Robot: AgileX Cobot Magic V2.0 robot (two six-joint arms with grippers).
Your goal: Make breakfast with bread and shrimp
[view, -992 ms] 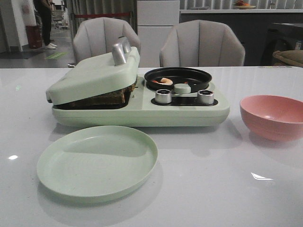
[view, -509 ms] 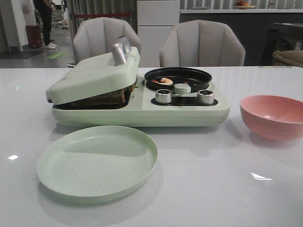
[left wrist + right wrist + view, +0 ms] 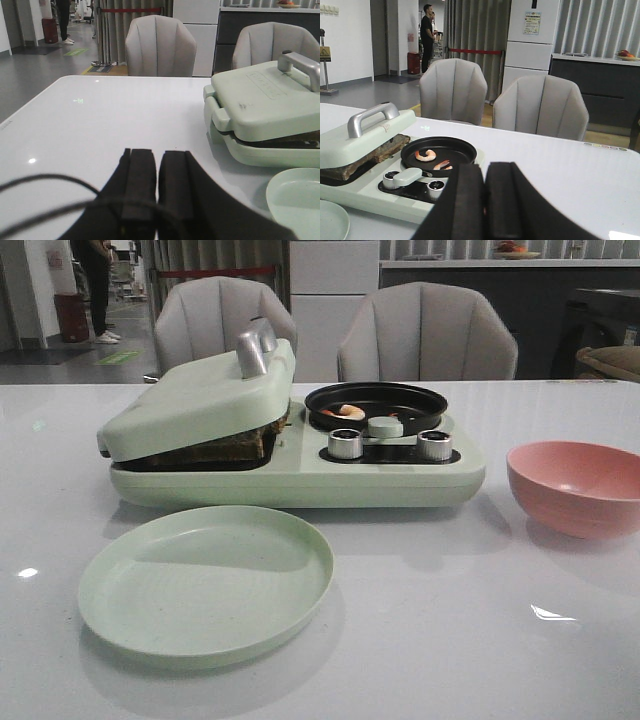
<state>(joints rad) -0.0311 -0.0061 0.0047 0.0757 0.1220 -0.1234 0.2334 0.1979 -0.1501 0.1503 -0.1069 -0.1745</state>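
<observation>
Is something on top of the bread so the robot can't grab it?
Yes. The green lid of the breakfast maker lies down on the bread; only its edge shows. It must be lifted first. The shrimp lie uncovered in the black pan.

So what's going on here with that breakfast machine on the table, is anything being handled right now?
Nothing is being handled at the moment. The left gripper and right gripper are both shut and empty, held back from the breakfast maker. The bread sits pressed under its lowered lid, and two pieces of shrimp lie in the small black pan beside it. A green plate and a pink bowl wait empty in front.
</observation>
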